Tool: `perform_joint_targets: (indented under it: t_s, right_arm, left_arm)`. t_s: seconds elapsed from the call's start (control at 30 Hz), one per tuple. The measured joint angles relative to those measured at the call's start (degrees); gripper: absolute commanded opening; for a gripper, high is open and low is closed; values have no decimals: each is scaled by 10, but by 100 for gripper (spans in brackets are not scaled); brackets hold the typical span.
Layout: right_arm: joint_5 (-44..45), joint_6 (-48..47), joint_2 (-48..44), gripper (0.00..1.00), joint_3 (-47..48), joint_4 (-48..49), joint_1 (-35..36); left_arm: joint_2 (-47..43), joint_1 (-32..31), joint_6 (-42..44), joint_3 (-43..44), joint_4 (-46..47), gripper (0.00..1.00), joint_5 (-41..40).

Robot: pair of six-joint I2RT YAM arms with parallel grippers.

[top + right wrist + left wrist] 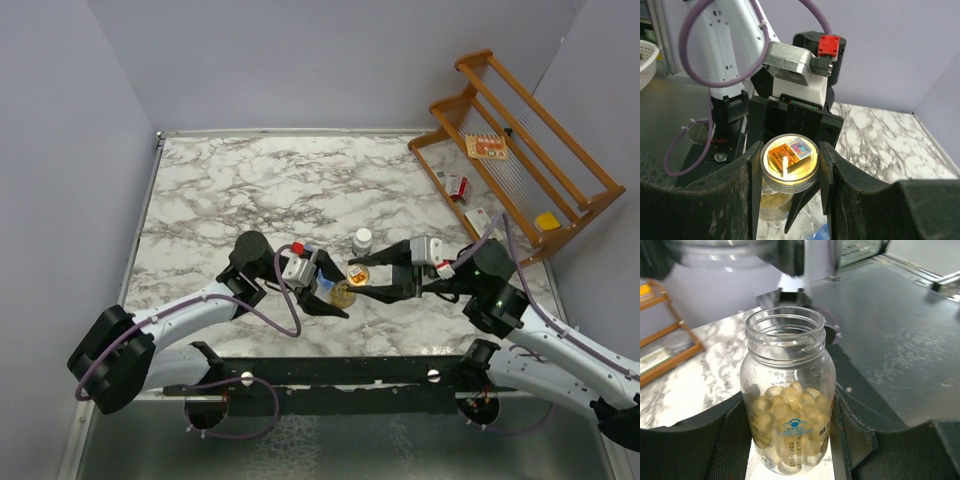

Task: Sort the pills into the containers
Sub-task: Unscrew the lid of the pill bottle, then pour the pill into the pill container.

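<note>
Left arm (190, 315) and right arm (560, 345) both bend inward, so the 2 wrists meet nose to nose. Left gripper (788, 435) clamps a bottle (785, 385) upright by its sides, right gripper (790, 165) pinches its cap (789, 152).

The clear plastic bottle of yellow pills (787, 390) was boxed in: left gripper (330, 296) on its left, right gripper (366, 278) with a round yellow cap (789, 155) on its right, small white-capped bottle (362, 240) just behind. Marble tabletop (220, 190) behind-left was wide open.

Mostly hidden blue containers (324, 289), perhaps beneath the jar (344, 294)
</note>
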Motion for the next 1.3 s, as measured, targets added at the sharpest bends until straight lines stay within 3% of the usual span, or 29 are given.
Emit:
perform_joint_targets:
  t_s: [0.13,0.27,0.4,0.63,0.8,1.3]
  right_arm:
    - [-35,-10,-17,1,9,-12,-1]
    - [-39,-17,-19,1,11,-18,-1]
    - [29,-14,-29,1,3,-7,-1]
    - [216,5,-45,1,-20,13,-1]
    - [314,15,-19,1,-20,19,-1]
    - [499,36,85,1,-42,63,-1]
  left_arm:
    - [10,-6,-8,18,-1,0,78]
    - [5,-7,-10,20,-1,0,91]
    - [-3,-7,-10,19,-1,0,78]
    - [-7,-5,-2,-1,-16,0,-23]
    - [-18,1,18,-5,-60,0,-147]
    - [-42,5,25,-39,-191,0,-364]
